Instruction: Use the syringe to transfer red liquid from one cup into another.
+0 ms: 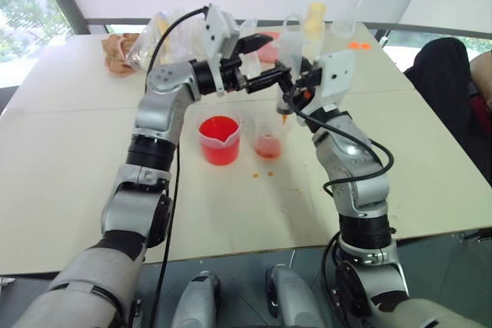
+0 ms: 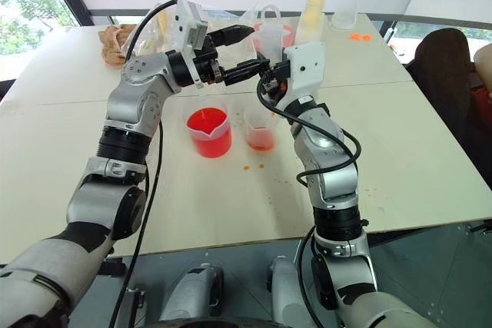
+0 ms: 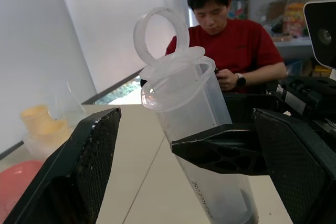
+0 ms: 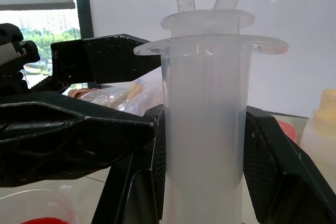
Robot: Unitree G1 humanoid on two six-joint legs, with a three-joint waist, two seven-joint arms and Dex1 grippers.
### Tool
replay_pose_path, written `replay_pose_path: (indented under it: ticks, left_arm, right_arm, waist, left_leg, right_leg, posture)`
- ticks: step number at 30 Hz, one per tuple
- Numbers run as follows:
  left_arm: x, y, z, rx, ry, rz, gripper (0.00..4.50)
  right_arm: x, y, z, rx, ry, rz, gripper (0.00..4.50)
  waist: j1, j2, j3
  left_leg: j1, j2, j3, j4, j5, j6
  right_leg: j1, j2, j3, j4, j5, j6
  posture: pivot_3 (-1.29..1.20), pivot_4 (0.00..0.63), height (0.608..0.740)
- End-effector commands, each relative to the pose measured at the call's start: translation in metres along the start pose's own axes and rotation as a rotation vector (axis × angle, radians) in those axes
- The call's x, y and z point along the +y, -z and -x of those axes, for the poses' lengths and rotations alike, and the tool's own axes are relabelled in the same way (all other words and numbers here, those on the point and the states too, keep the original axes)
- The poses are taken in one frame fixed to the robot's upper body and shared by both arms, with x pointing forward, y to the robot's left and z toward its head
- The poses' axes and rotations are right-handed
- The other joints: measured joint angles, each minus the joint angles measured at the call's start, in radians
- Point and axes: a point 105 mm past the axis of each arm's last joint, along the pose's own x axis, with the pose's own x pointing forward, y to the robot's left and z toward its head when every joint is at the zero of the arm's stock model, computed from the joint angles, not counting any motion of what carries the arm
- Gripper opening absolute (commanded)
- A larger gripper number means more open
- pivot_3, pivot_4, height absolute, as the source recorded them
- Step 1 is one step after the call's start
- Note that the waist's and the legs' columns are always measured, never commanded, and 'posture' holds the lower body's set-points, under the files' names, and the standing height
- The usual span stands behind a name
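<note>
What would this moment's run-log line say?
right gripper: shut on syringe | syringe: upright over smaller cup, plunger down | left gripper: open beside plunger | beaker: holds red liquid

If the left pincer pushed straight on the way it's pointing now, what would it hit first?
Most likely the syringe: it stands upright between the open left pincer's fingers, gripped lower down by the right pincer. Depth is hard to judge, but nothing else shows in between.

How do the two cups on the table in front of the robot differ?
The beaker is wider than the small cup and has a pouring spout; the small cup's rim is plain. The beaker holds much red liquid, while the small cup holds only a shallow orange-red layer. Both are clear plastic, upright, standing side by side, apart.
</note>
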Motion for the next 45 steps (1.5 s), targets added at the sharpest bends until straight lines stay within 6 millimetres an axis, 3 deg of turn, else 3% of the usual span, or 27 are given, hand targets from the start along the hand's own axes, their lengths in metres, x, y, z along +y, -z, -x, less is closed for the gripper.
replay_pose_path:
  ticks: [1, 4, 8, 12, 15, 20, 23, 25, 29, 33, 35, 40, 45]
  left_arm:
    - [0.009, -0.019, 0.019, -0.025, -0.015, 0.026, 3.94]
    - [0.007, -0.042, 0.056, -0.051, 0.011, 0.106, 3.94]
    - [-0.016, -0.046, 0.083, -0.004, 0.053, 0.201, 3.94]
    - [-0.062, -0.029, 0.112, 0.181, 0.155, 0.220, 3.94]
    - [-0.085, -0.016, 0.123, 0.294, 0.197, 0.176, 3.94]
    - [-0.096, -0.009, 0.123, 0.305, 0.175, 0.174, 3.94]
    - [-0.103, -0.003, 0.124, 0.333, 0.188, 0.166, 3.94]
    - [-0.110, 0.012, 0.130, 0.385, 0.182, 0.173, 3.94]
    - [-0.105, 0.023, 0.130, 0.363, 0.099, 0.219, 3.94]
    - [-0.108, 0.028, 0.130, 0.370, 0.089, 0.222, 3.98]
    - [-0.108, 0.028, 0.130, 0.368, 0.087, 0.224, 3.98]
    - [-0.101, 0.022, 0.134, 0.342, 0.038, 0.253, 3.98]
    - [-0.075, 0.008, 0.163, 0.307, -0.147, 0.301, 3.98]
  right_arm:
    - [0.003, -0.054, -0.003, -0.187, -0.022, -0.085, 1.40]
    - [-0.022, -0.074, -0.005, -0.196, 0.010, -0.255, 1.40]
    - [-0.068, -0.089, 0.001, -0.087, 0.049, -0.305, 1.40]
    - [-0.109, -0.066, 0.017, 0.290, 0.067, -0.189, 1.40]
    - [-0.132, -0.031, 0.037, 0.557, 0.121, -0.304, 1.40]
    - [-0.110, 0.016, 0.058, 0.824, -0.013, -0.381, 1.40]
    - [-0.105, 0.027, 0.060, 0.877, -0.019, -0.416, 1.40]
    - [-0.098, 0.044, 0.065, 0.940, -0.029, -0.475, 1.40]
    - [-0.097, 0.069, 0.069, 0.997, 0.001, -0.512, 1.40]
    - [-0.103, 0.083, 0.070, 1.023, 0.050, -0.513, 3.34]
    - [-0.102, 0.084, 0.070, 1.027, 0.046, -0.512, 4.44]
    - [-0.108, 0.072, 0.071, 0.987, 0.028, -0.447, 4.48]
    - [-0.125, 0.020, 0.077, 0.749, -0.111, -0.341, 4.48]
  waist:
    - [-0.002, 0.000, 0.000]
    - [-0.009, 0.001, 0.001]
    - [0.007, 0.002, 0.001]
    - [0.023, 0.002, 0.001]
    - [0.026, 0.001, 0.001]
    - [0.025, 0.002, 0.001]
    - [0.017, 0.002, 0.001]
    - [0.013, 0.002, 0.001]
    - [0.012, 0.002, 0.001]
    - [0.012, 0.002, 0.001]
    - [0.010, 0.002, 0.001]
    - [0.005, 0.002, 0.001]
    - [0.010, 0.002, 0.001]
  left_leg:
    - [0.000, 0.000, 0.000, 0.000, 0.000, 0.000]
    - [0.000, 0.001, 0.000, 0.000, 0.000, 0.000]
    - [0.000, 0.002, -0.002, -0.001, 0.000, 0.000]
    - [0.000, 0.001, 0.000, 0.000, 0.000, 0.000]
    - [0.000, 0.000, 0.001, 0.000, 0.000, 0.000]
    - [0.001, 0.001, 0.001, 0.000, 0.000, 0.000]
    - [0.001, 0.001, 0.002, 0.000, 0.000, 0.000]
    - [0.001, 0.001, 0.001, 0.000, 0.000, 0.000]
    - [0.001, 0.001, 0.001, 0.000, 0.000, 0.000]
    - [0.000, 0.001, 0.001, 0.001, 0.000, 0.000]
    - [0.000, 0.001, 0.001, 0.001, 0.000, 0.000]
    - [0.000, 0.001, 0.001, 0.001, 0.000, 0.000]
    - [0.000, 0.001, 0.000, 0.001, 0.000, 0.000]
  right_leg:
    - [0.000, 0.000, 0.000, 0.000, 0.000, 0.000]
    - [-0.001, 0.000, 0.001, 0.001, 0.000, 0.000]
    - [0.000, -0.001, 0.000, 0.001, 0.000, 0.000]
    - [0.003, -0.003, 0.002, -0.003, 0.000, 0.000]
    - [0.003, -0.002, 0.002, -0.004, -0.001, -0.001]
    - [0.003, 0.001, 0.002, -0.003, -0.002, -0.004]
    - [0.003, 0.001, 0.003, -0.003, 0.000, -0.001]
    - [0.003, 0.001, 0.003, -0.003, 0.000, -0.001]
    - [0.003, 0.001, 0.003, -0.003, 0.000, 0.000]
    - [0.003, 0.001, 0.003, -0.003, 0.000, 0.000]
    - [0.003, 0.001, 0.003, -0.003, 0.000, 0.000]
    - [0.003, 0.001, 0.003, -0.003, 0.000, 0.000]
    - [0.002, 0.001, 0.002, -0.004, -0.001, 0.000]
  posture:
    - [0.00, 0.150, 0.740]
    - [0.00, 0.150, 0.740]
    - [0.00, 0.150, 0.740]
    - [0.00, 0.150, 0.740]
    - [0.00, 0.150, 0.740]
    - [0.00, 0.150, 0.740]
    - [0.00, 0.150, 0.740]
    - [0.00, 0.150, 0.740]
    - [0.00, 0.150, 0.740]
    - [0.00, 0.150, 0.740]
    - [0.00, 0.150, 0.740]
    - [0.00, 0.150, 0.740]
    - [0.00, 0.150, 0.740]
